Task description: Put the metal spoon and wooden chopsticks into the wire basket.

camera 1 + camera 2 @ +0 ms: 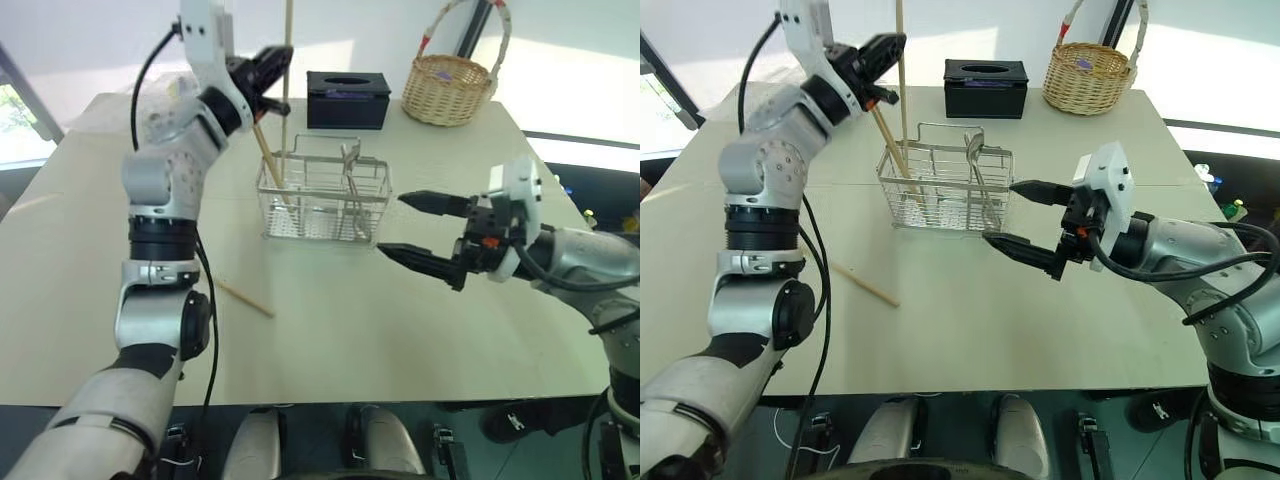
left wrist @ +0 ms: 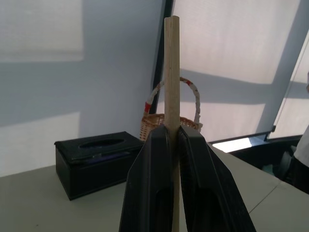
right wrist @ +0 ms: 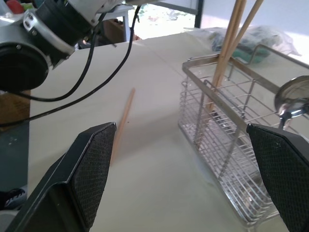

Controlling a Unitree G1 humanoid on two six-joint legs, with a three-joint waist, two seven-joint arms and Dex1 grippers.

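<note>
Tan wood held upright above the silver wire-grid basket

A long, thin chopstick of light tan wood is pinched upright by the left claw, with the rectangular wire basket directly beneath it, so a straight descent is judged to be called for. One chopstick and the shiny metal spoon are already seen inside; another chopstick lies on the pale worktop, below that claw. The right claw is spread wide, just beside the basket.

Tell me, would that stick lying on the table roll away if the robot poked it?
Probably. The loose chopstick looks thin and round, and lies flat on the smooth table, so a sideways nudge could roll it. It seems stiff and light: the one in the left gripper stays straight.
</note>
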